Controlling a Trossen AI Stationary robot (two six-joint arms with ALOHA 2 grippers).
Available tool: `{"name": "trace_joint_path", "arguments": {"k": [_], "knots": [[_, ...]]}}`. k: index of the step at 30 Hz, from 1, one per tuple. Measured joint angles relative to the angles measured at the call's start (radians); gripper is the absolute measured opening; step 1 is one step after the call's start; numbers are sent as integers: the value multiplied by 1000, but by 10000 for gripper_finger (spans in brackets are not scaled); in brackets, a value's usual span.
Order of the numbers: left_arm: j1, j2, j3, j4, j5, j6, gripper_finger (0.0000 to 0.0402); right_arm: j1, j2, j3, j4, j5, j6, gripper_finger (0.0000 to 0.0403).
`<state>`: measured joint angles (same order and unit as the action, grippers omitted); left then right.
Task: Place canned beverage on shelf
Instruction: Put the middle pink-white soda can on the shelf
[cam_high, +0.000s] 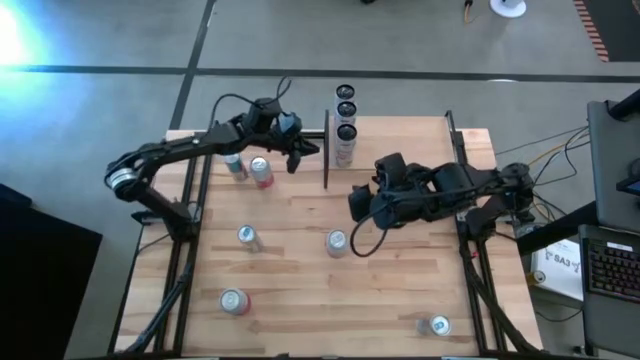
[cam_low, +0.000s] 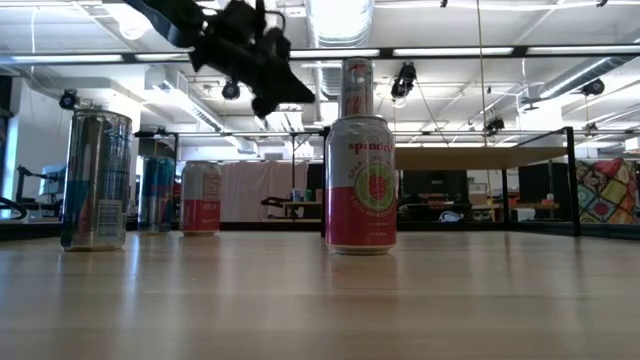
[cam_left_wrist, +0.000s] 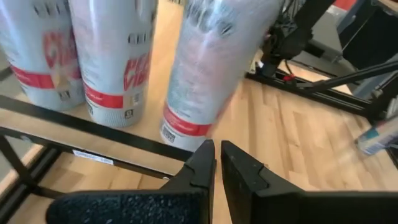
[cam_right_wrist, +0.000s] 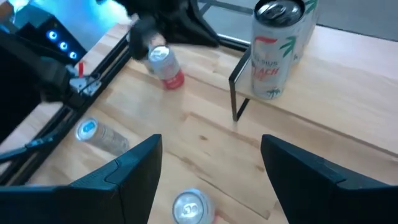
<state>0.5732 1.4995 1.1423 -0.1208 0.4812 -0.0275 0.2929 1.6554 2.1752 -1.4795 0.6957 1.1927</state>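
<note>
While three cans (cam_high: 346, 110) stand in a row on the shelf (cam_high: 388, 140) at the far edge of the surface (cam_high: 400, 290), the left pincer (cam_high: 296, 150) hangs clenched and empty just left of the shelf's black frame, near the closest of those cans. In the left wrist view its fingers (cam_left_wrist: 202, 165) press together right in front of the shelf rod, with the white, red-banded cans just beyond it. The right pincer (cam_high: 357, 205) hovers released, holding nothing, nearer the middle of the surface, just in front of the shelf; a loose can (cam_high: 337, 243) stands just beside it, and in the right wrist view that can's top (cam_right_wrist: 189, 207) shows between the spread fingers.

Other cans are scattered on the butcher-block surface: a red one (cam_high: 261, 172) and another (cam_high: 234, 166) under the left arm, one (cam_high: 247, 237) left of centre, one (cam_high: 233, 301) at the near left, one (cam_high: 437, 325) at the near right. In the low view a pink can (cam_low: 361, 183) stands in the middle.

Beyond lie a grey floor, a laptop (cam_high: 610, 255) on the right, ceiling lights and desks.
</note>
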Motion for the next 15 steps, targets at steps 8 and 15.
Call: {"name": "trace_joint_path", "arguments": {"k": [8,15], "knots": [[-2,-264,-28,-64,-51,1,7,88,0,-135,146,-3,-36,271],[-58,-587,-267,-19,-138,-196,7,175,0,-226,336,-43,-191,270]]}}
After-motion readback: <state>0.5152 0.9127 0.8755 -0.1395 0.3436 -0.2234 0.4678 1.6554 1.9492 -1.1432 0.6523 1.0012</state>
